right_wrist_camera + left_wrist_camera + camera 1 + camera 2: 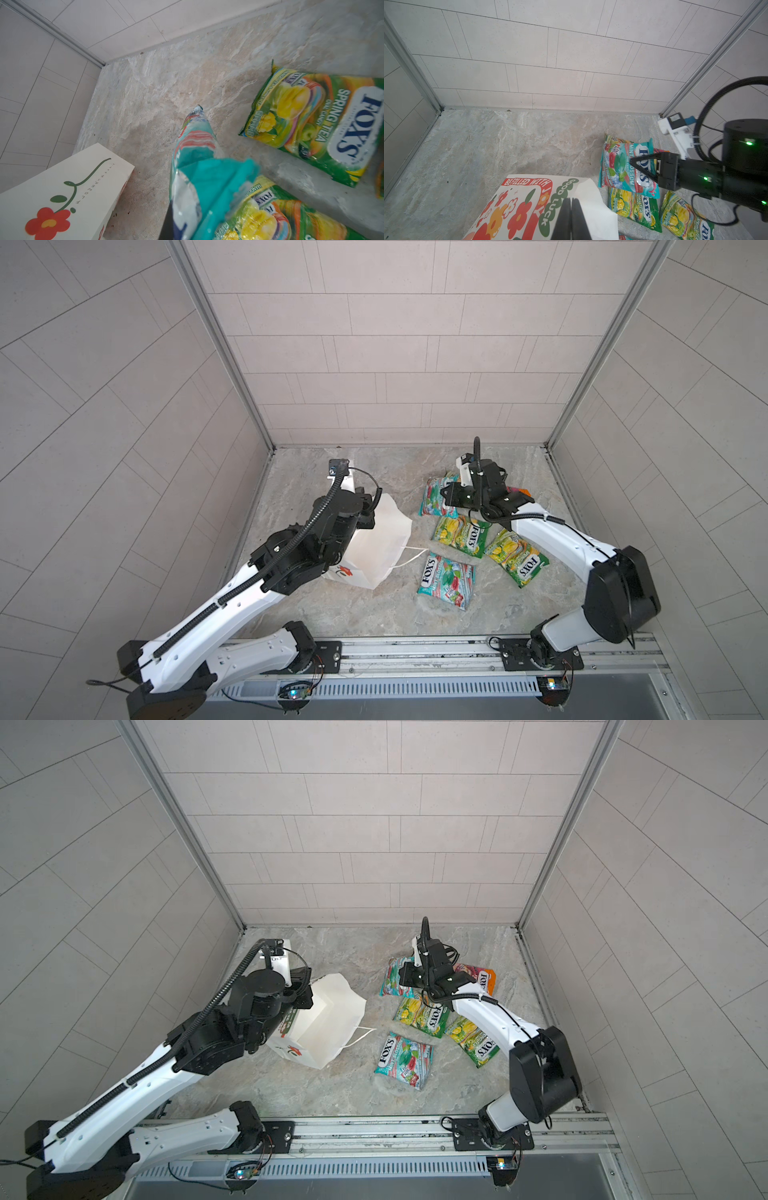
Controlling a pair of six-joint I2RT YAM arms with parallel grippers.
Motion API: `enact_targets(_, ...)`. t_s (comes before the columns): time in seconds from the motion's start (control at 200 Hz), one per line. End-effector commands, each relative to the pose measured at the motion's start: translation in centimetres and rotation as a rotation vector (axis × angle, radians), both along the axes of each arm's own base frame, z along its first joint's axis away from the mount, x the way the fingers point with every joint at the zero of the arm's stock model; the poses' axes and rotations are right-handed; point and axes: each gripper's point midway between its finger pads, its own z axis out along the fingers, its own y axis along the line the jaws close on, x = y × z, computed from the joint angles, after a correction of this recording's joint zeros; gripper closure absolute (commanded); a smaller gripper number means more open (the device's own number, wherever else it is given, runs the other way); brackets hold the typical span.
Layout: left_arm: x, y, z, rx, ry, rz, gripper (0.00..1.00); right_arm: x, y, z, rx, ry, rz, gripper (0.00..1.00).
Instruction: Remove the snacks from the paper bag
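Left gripper (571, 209) jaws press shut at the one paper bag (382, 547), right gripper (632, 161) jaws pinch one teal-red snack (193, 145), with another teal-red snack (446, 580), three green-yellow snacks (459, 535) (515, 558) (613, 139) and one orange-pink snack (484, 979) nearby.

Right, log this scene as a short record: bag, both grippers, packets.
bag: tall white paper carrier bag with red flower, tipped on the grey stone-look table, mouth open toward the packets
inside bag: no packet visible in both top views
left gripper: shut on the bag's rim
right gripper: shut on a glossy teal-red FOX'S packet
loose on table: three green-yellow packets, another teal-red packet, an orange-pink packet partly behind the right arm
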Motion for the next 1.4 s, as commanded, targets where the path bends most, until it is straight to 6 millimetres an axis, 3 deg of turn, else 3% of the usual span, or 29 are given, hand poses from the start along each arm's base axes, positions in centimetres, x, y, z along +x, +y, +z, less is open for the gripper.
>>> enact_targets(0.0, -0.2, -0.1, 0.4, -0.019, -0.009, -0.018, 1.00, 2.9, 2.7, 2.0, 0.150, -0.050, 0.087, 1.00)
enact_targets(0.155, -0.3, -0.2, 0.5, -0.029, -0.010, -0.025, 1.00, 6.4, 4.2, -1.1, 0.225, 0.017, 0.108, 1.00)
enact_targets(0.335, -0.4, -0.4, 0.4, -0.030, -0.001, -0.036, 1.00, 8.8, 5.6, -4.7, 0.250, 0.113, 0.115, 1.00)
enact_targets(0.791, -0.3, -0.8, 0.6, -0.037, 0.001, -0.048, 1.00, 10.6, 4.8, -10.3, 0.199, 0.190, 0.032, 1.00)
enact_targets(0.891, -0.3, -0.9, 0.6, -0.040, 0.001, -0.052, 1.00, 10.7, 4.3, -10.5, 0.183, 0.193, 0.018, 0.98)
enact_targets(1.046, -0.3, -1.3, 1.0, -0.057, 0.000, -0.066, 1.00, 10.6, 3.8, -10.3, 0.179, 0.194, 0.005, 0.63)
enact_targets(1.141, -0.3, -1.6, 1.2, -0.065, 0.000, -0.078, 1.00, 10.3, 2.9, -9.3, 0.173, 0.178, -0.016, 0.52)
enact_targets(1.396, -0.3, -3.3, 2.0, -0.118, 0.001, -0.143, 1.00, 8.5, 0.2, -5.6, 0.168, 0.100, -0.039, 0.38)
